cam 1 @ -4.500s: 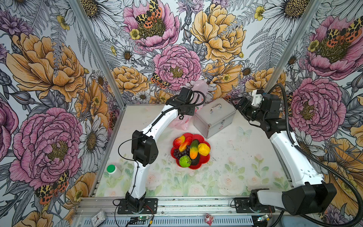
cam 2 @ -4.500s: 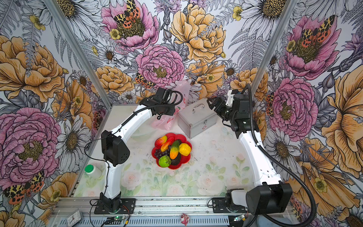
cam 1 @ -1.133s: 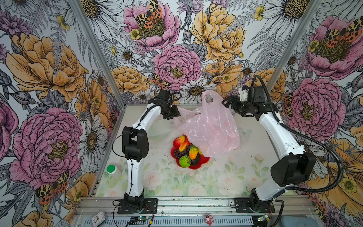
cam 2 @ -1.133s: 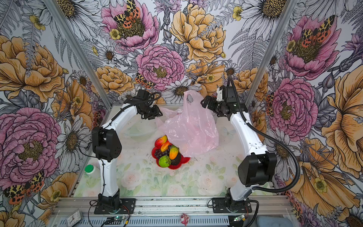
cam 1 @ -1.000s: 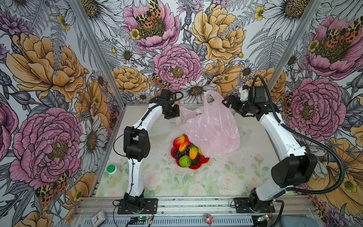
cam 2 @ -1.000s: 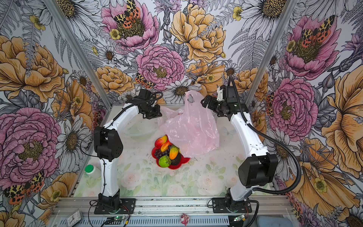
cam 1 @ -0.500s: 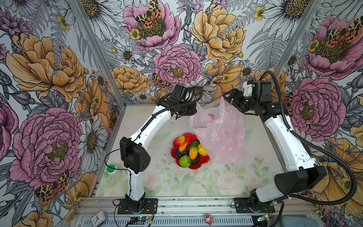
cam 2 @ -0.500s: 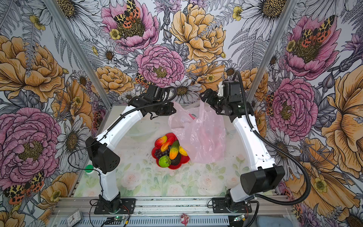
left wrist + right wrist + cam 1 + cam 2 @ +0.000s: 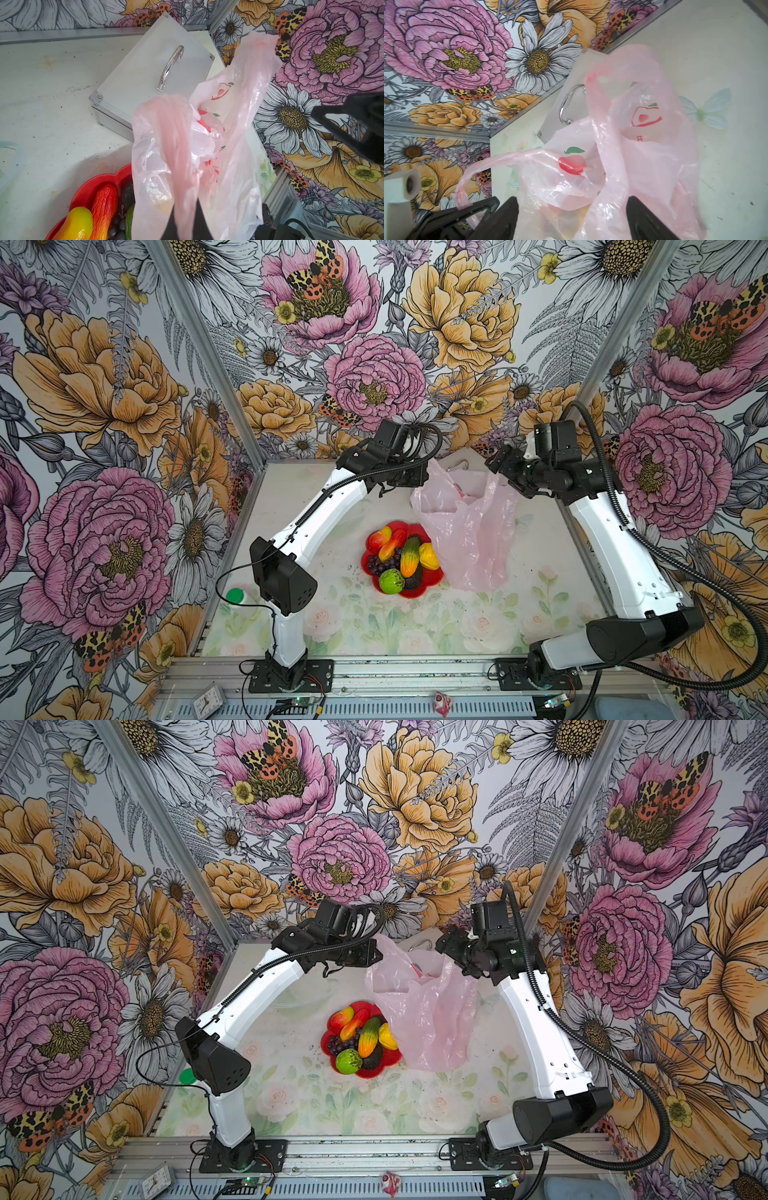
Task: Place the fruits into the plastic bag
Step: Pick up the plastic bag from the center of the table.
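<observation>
The pale-pink plastic bag (image 9: 465,526) (image 9: 428,1011) hangs upright just right of the red dish (image 9: 432,578). My left gripper (image 9: 417,481) (image 9: 187,227) is shut on one loop handle of the bag (image 9: 207,145). At the bag's other side, my right gripper (image 9: 496,464) (image 9: 573,220) is open, its jaws wide apart with bag (image 9: 623,155) film between them. The fruits lie on the dish: lemon (image 9: 428,556), lime (image 9: 391,580), long green-orange one (image 9: 409,556), two mangoes (image 9: 380,537), grapes (image 9: 377,563), avocado (image 9: 414,580).
The silver metal case (image 9: 151,72) stands behind the bag; in both top views only its handle (image 9: 457,466) (image 9: 417,946) shows. A white bottle with a green cap (image 9: 236,597) stands at the front left. Floral walls close three sides.
My left arm has risen and swung toward the middle, lifting the bag off the case so that it now hangs upright beside the dish. The fruits have not moved.
</observation>
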`<state>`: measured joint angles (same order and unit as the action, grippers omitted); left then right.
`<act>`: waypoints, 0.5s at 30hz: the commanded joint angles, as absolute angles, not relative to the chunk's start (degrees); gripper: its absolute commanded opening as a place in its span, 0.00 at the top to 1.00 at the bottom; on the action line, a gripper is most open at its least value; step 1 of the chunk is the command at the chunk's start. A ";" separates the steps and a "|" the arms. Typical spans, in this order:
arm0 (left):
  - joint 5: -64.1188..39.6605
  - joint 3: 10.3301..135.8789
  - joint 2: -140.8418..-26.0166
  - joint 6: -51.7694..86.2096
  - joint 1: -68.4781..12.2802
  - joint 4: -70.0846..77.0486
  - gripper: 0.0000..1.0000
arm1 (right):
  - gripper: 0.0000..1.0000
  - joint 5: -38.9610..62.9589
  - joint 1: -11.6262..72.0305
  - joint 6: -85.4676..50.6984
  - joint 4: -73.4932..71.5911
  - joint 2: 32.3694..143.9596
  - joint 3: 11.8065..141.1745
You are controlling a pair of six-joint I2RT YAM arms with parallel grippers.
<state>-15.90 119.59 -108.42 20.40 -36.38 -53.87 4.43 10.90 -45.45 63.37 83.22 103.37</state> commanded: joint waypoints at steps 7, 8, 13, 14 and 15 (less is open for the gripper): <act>-15.25 124.27 -107.12 19.28 -39.40 -53.46 1.00 | 0.13 -1.71 8.70 -43.38 69.10 83.32 105.17; -15.20 124.35 -106.97 19.25 -39.66 -53.45 1.00 | 0.13 -0.89 8.06 -43.17 67.94 83.70 105.04; -15.08 124.55 -106.59 19.43 -40.68 -53.49 1.00 | 0.14 2.61 5.02 -42.39 63.11 87.54 106.66; -15.20 124.71 -106.57 19.52 -40.94 -53.48 1.00 | 0.15 2.72 4.80 -42.08 62.89 88.77 107.39; -15.14 124.88 -106.54 19.59 -41.17 -53.46 1.00 | 0.15 2.75 4.62 -41.56 62.71 89.70 107.94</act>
<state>-15.90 123.46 -108.42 20.38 -40.40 -53.82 1.39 5.26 -43.38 65.65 87.15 105.89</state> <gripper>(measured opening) 0.050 0.849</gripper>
